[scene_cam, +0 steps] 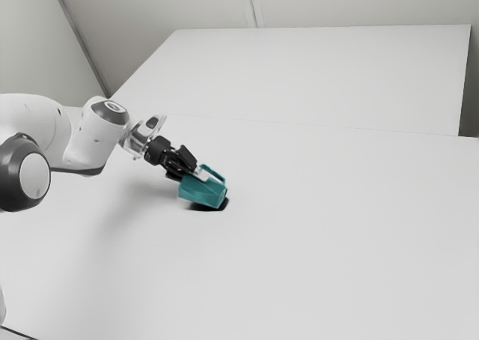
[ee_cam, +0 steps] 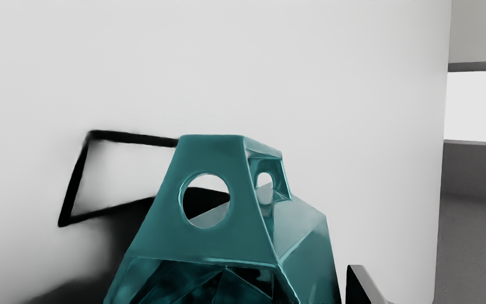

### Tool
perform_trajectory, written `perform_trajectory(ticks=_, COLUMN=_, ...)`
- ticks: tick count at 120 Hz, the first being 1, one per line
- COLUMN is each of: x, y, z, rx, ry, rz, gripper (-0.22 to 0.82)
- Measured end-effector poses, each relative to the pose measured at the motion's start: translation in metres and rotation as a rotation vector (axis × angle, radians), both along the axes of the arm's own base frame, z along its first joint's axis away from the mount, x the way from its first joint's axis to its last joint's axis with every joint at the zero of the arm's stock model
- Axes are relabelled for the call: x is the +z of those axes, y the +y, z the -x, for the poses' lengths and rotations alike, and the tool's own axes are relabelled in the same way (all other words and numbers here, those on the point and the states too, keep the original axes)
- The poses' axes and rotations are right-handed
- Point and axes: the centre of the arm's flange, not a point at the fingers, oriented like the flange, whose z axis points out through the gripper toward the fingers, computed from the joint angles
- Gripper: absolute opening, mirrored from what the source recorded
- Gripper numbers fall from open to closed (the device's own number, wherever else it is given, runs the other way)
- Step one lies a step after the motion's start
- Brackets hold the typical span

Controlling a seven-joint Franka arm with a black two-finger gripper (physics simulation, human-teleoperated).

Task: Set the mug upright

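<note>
The black gripper (scene_cam: 196, 174) reaches down to the teal mug (scene_cam: 202, 192), with a light fingertip overlapping the mug's upper side near the handle. The mug lies tilted on its side, mouth toward the gripper and base toward the exterior view's right; its handle (scene_cam: 215, 172) is uppermost. In the wrist view, the open gripper (ee_cam: 243, 289) has one fingertip beside the mug (ee_cam: 310, 257), across a narrow gap; the other is hidden. The faceted mouth faces the camera, below the handle (ee_cam: 209, 156) with its round hole.
The mug stands over a dark shadow on the large pale table (scene_cam: 322, 235). Behind it rises a white panel (scene_cam: 322, 78). In the wrist view, a grey area (ee_cam: 475, 240) lies beyond the pale surface's edge.
</note>
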Motion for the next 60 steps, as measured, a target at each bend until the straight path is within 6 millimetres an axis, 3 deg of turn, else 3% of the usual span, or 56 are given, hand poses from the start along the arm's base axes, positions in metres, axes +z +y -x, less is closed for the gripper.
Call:
perform_trajectory(ticks=23, x=0.021, y=-0.013, z=-0.011, rx=-0.028, ry=-0.046, rz=-0.004, gripper=-0.12)
perform_trajectory(ticks=60, x=0.046, y=-0.027, z=-0.017, rx=-0.057, ry=-0.09, rz=-0.013, gripper=-0.14)
